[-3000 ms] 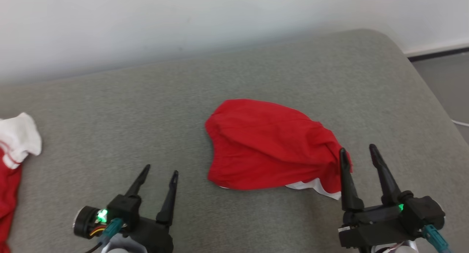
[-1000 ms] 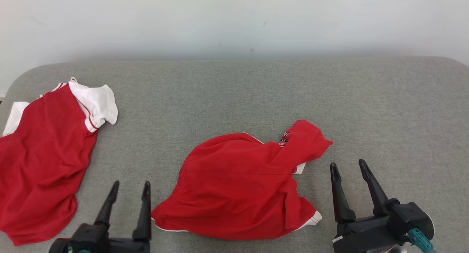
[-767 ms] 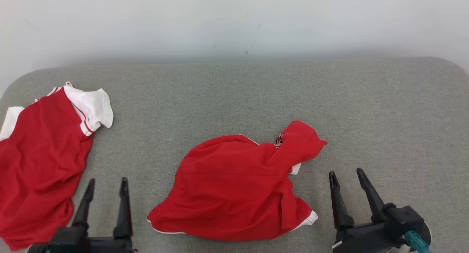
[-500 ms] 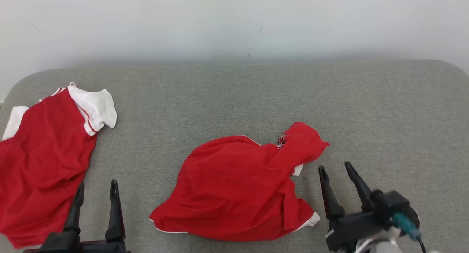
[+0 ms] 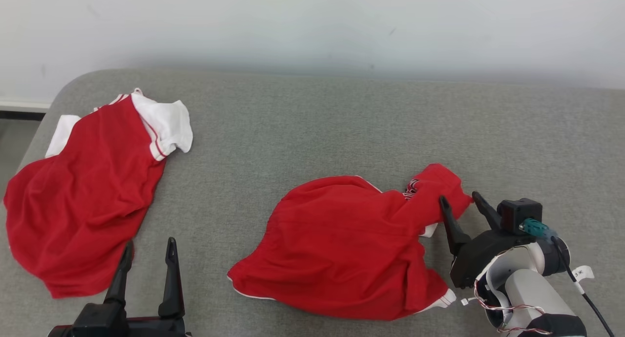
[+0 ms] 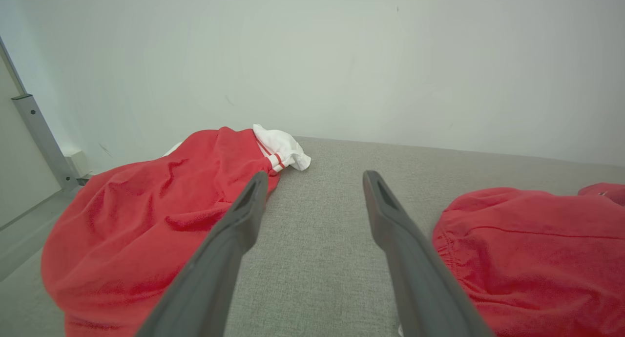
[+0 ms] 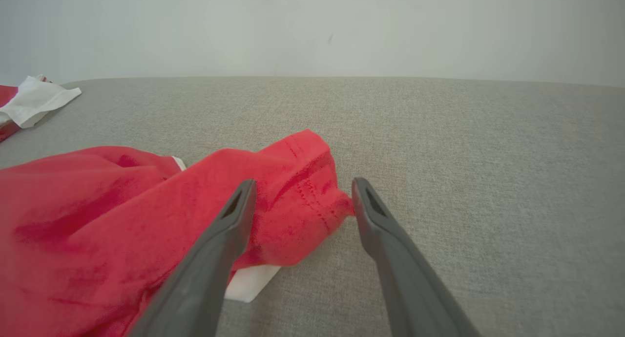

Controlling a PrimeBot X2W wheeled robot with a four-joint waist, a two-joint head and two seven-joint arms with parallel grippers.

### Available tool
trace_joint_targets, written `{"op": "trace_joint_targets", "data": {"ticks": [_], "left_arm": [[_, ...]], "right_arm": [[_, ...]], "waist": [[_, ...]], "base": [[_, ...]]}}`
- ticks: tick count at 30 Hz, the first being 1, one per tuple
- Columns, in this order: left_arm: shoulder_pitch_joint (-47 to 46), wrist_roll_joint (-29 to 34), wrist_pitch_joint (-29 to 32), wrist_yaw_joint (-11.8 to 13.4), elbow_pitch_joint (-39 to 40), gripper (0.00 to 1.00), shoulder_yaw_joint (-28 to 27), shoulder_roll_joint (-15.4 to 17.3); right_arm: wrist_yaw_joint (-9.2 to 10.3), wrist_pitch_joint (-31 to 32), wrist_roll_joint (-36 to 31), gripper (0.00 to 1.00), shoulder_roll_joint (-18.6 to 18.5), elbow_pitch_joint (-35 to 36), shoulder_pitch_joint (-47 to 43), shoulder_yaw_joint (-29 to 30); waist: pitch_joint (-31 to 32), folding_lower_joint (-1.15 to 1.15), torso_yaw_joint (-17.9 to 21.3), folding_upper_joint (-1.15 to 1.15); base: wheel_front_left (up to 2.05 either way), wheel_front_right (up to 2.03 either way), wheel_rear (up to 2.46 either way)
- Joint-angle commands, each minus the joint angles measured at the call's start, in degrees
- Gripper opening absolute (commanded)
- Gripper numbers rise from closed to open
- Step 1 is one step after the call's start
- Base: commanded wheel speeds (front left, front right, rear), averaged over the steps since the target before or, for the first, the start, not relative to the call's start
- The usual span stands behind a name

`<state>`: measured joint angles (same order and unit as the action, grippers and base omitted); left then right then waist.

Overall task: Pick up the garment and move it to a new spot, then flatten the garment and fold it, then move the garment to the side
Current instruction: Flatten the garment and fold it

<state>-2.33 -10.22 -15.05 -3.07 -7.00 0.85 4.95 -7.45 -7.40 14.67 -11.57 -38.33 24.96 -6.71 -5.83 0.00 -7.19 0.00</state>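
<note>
Lying crumpled at the front middle of the grey cushion (image 5: 312, 117), the red garment (image 5: 342, 239) is pointing a folded-over corner toward the right gripper (image 5: 458, 196), whose fingers are standing spread wide with that corner between them — not clamped on it. The left gripper (image 5: 149, 242) is hovering over bare cushion between the garment and a second red-and-white shirt (image 5: 88, 190) at the far left — its fingers are gaping too, holding nothing.

Plain room: grey padded bench (image 5: 312, 122), white wall (image 5: 312, 24)
</note>
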Motion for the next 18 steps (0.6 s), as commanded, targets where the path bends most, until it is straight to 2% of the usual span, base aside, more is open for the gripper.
{"op": "trace_joint_targets", "data": {"ticks": [1, 4, 5, 6, 14, 18], "left_arm": [[-0.63, 0.30, -0.19, -0.48, -0.36, 1.00, -0.38, -0.29], [-0.91, 0.58, -0.19, -0.91, -0.66, 1.00, -1.07, -0.67], [-0.92, 0.70, -0.19, -0.88, -0.74, 1.00, -1.31, -0.77], [-0.92, 0.82, -0.19, -1.02, -0.79, 1.00, -1.53, -0.89], [-1.70, 1.47, -0.19, -1.83, -1.05, 1.00, -2.29, -1.57], [-2.69, 1.68, -0.19, -2.28, -1.30, 1.00, -1.70, -1.82]], "right_arm": [[-0.08, 0.64, 0.19, 1.00, -0.28, -1.49, 0.86, -0.49], [-0.08, 1.25, 2.15, 1.00, 0.19, -4.71, 2.06, -1.40], [-0.08, 1.09, 2.41, 0.40, 0.09, -5.46, 2.41, -1.86], [-0.08, 0.90, 3.05, 0.00, 0.02, -6.25, 2.73, -2.30], [-0.08, -4.47, 5.30, 0.00, -1.23, -6.75, 8.40, -4.92], [-0.08, -4.93, 5.34, 0.00, -1.59, -7.95, 13.41, -6.10]], "waist": [[-0.52, 0.00, -1.15, 0.00], [-0.78, 0.00, -1.64, 0.00], [-0.91, 0.00, -1.71, 0.00], [-0.99, 0.00, -1.72, 0.00], [-2.10, 0.00, -1.23, 0.00], [-2.95, 0.00, -1.84, 0.00]], "base": [[0.00, 0.00, 0.00], [0.00, 0.00, 0.00], [0.00, 0.00, 0.00], [0.00, 0.00, 0.00], [0.00, 0.00, 0.00], [0.00, 0.00, 0.00]]}}
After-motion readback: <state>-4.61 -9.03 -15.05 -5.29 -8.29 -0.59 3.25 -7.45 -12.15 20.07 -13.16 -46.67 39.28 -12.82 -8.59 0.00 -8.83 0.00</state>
